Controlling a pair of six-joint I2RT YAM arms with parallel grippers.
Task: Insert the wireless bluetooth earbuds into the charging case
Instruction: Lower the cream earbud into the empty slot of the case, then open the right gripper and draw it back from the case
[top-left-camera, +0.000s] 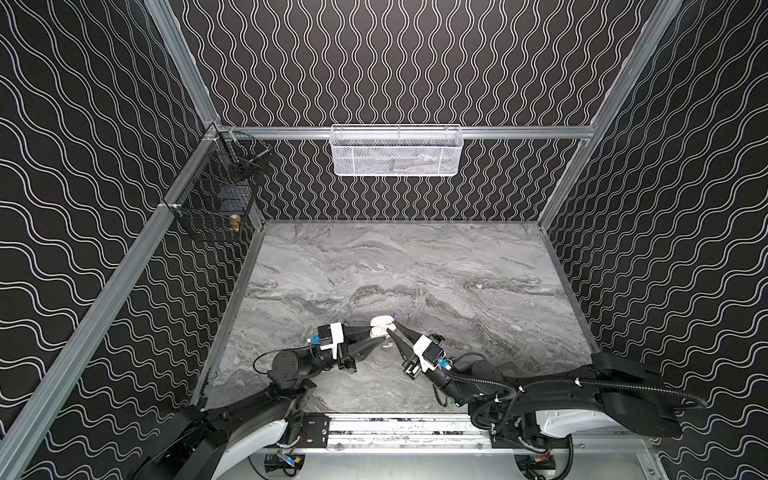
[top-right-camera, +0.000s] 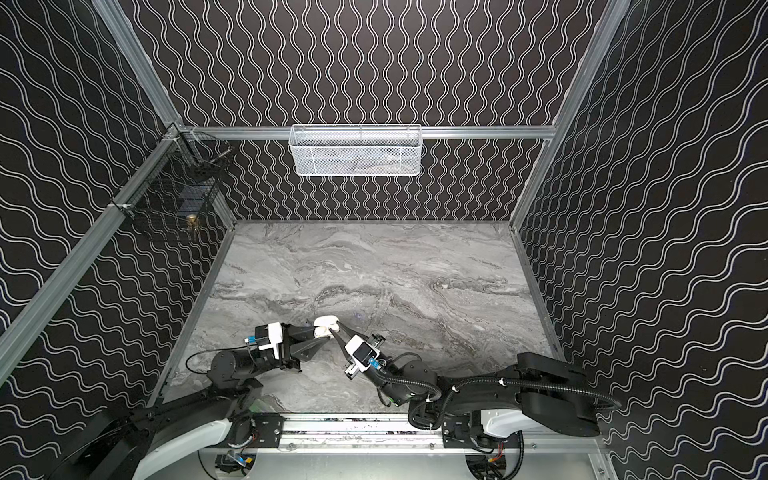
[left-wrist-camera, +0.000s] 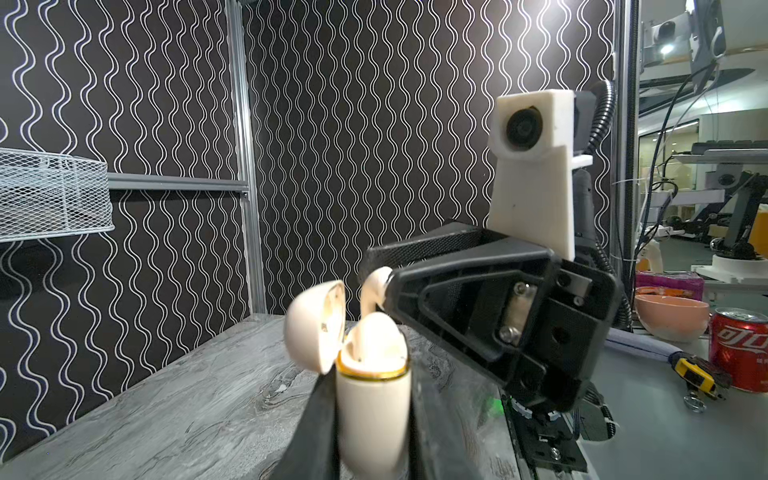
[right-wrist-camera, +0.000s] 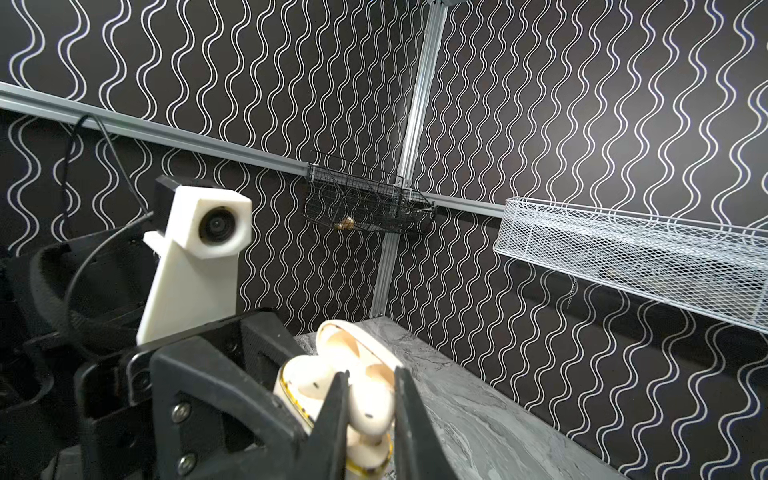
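Seen left to right: a black wire basket (top-left-camera: 216, 199) hangs on the left wall with a small brass-coloured piece (top-left-camera: 235, 222) inside. Further along, a white mesh basket (top-left-camera: 397, 151) hangs on the back rail.

Down over the near middle of the grey marbled surface (top-left-camera: 415, 270), my left fingers (top-left-camera: 370, 336) pinch the cream charging case (left-wrist-camera: 372, 399) by its two sides. I hold it upright, gold-rimmed mouth up. Its lid (left-wrist-camera: 316, 324) is swung open, tipped away from me toward the back wall. One cream earbud (left-wrist-camera: 376, 332) sits in the case, its rounded head standing above the rim.

Just beside it, my right fingers (top-left-camera: 398, 331) reach in from the right and meet the left pair over the case. They are pinching a second earbud (right-wrist-camera: 370, 407) by its head, stem pointing down at the open mouth of the case. In the right wrist view the stem reaches the gold rim; whether it has gone fully home in its socket I cannot tell. Both top views show the two pairs of fingers touching tip to tip around the case.
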